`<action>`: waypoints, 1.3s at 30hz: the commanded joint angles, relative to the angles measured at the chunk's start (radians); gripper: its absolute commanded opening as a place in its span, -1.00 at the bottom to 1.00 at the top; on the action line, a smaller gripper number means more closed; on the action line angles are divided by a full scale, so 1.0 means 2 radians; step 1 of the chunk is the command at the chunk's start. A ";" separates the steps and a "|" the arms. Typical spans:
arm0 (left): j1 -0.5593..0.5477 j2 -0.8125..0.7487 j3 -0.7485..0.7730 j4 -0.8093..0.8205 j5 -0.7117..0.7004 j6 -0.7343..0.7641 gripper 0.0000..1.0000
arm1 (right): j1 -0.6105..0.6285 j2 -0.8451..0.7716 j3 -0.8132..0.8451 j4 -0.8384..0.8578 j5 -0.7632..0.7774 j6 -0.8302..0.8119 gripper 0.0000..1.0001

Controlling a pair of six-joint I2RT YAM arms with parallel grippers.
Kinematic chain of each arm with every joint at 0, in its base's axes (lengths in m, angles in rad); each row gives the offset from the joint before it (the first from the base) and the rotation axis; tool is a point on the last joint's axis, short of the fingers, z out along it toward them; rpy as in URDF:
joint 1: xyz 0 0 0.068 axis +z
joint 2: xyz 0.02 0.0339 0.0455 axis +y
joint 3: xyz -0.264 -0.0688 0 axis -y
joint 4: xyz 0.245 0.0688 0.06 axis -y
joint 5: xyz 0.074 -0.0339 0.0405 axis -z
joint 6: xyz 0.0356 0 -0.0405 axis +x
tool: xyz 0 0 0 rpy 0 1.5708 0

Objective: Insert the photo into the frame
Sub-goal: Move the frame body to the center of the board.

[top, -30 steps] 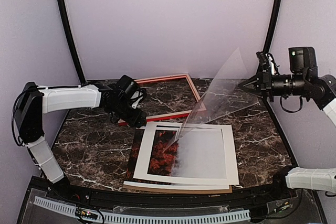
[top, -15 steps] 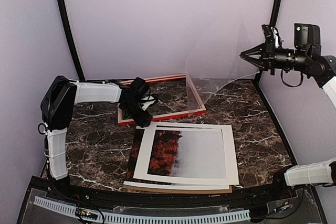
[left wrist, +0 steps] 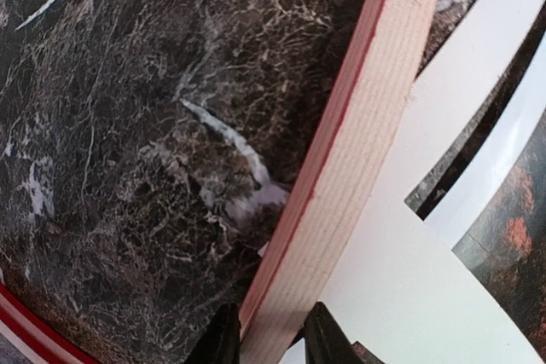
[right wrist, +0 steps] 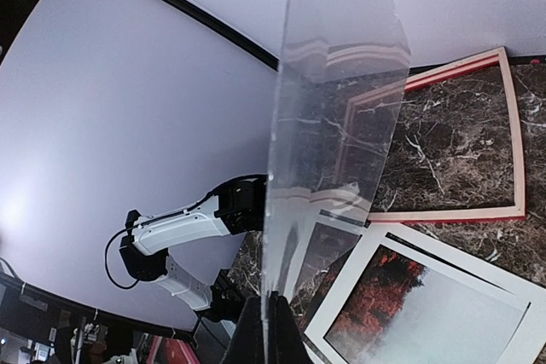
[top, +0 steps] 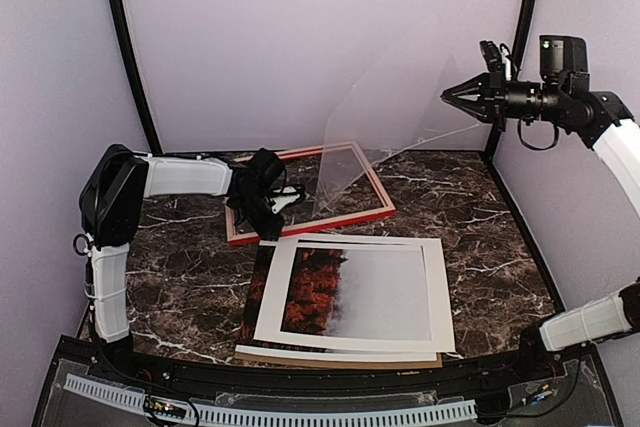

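The frame (top: 345,218), red-faced with pale wood sides, lies at the back of the marble table. My left gripper (top: 287,204) is closing on its near rail. In the left wrist view the two fingers (left wrist: 223,340) flank the pale rail (left wrist: 367,125), and the gripper (left wrist: 273,343) is closing on it. The photo (top: 320,292), red trees fading into fog, lies at the front under a white mat (top: 440,297). My right gripper (top: 452,97) is high at the back right, shut on a clear sheet (top: 385,112) whose low corner hangs over the frame. The right wrist view shows this gripper (right wrist: 271,330) pinching the sheet's (right wrist: 333,125) edge.
A brown backing board (top: 340,360) lies under the mat and photo, its edge showing at the front. Lilac walls with black poles close in the back and sides. The left arm (right wrist: 183,223) reaches across the table's left half.
The right gripper lifted the clear sheet off the mat, up and toward the back. The left gripper moved onto the frame's near rail and began closing on it.
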 commanded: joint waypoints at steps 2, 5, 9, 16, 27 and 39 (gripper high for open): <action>0.000 -0.048 -0.040 -0.032 0.008 0.020 -0.53 | -0.004 0.011 0.014 0.044 -0.016 -0.002 -1.00; 0.000 -0.070 -0.066 -0.036 0.010 0.022 -0.62 | -0.004 0.021 0.011 0.052 -0.018 0.001 -1.00; 0.000 -0.098 -0.095 -0.039 0.007 0.018 -0.70 | -0.005 0.035 0.001 0.072 -0.027 0.012 -1.00; -0.006 -0.155 -0.155 -0.022 0.030 0.030 -0.79 | 0.001 0.048 -0.025 0.102 -0.041 0.029 -1.00; -0.053 -0.183 -0.208 -0.017 0.033 0.060 -0.79 | 0.020 0.084 -0.010 0.111 -0.051 0.030 -1.00; -0.091 -0.195 -0.219 0.000 -0.001 0.090 -0.69 | 0.035 0.114 0.008 0.094 -0.048 0.020 -1.00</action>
